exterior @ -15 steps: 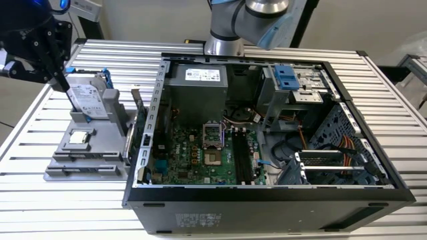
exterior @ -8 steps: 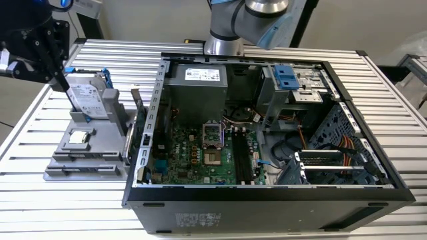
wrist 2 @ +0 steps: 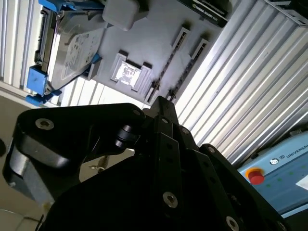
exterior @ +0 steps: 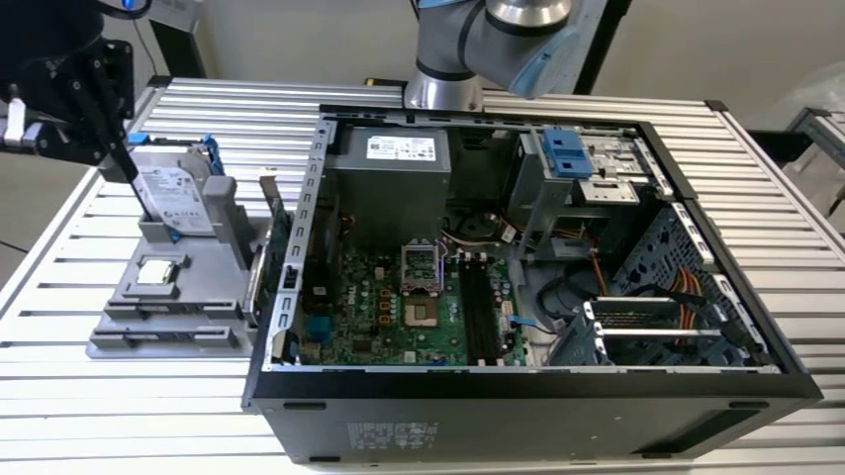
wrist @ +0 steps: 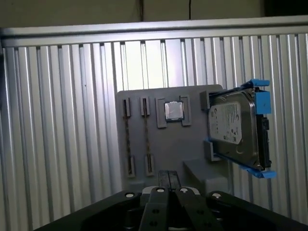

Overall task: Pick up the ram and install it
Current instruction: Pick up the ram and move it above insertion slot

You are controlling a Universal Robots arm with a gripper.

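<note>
A slatted aluminium table [exterior: 119, 416] carries an open computer case [exterior: 528, 391] with its motherboard [exterior: 396, 317] and power supply [exterior: 396, 163] exposed. Just beside it, on the exterior view's left, a grey fixture [exterior: 212, 297] holds an upright hard drive [exterior: 178, 193] and a processor chip [exterior: 158, 270].

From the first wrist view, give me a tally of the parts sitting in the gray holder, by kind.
On the gray holder:
hard drive: 1
processor chip: 1
ram sticks, seen edge-on in the two long slots: 2
Total: 4
</note>
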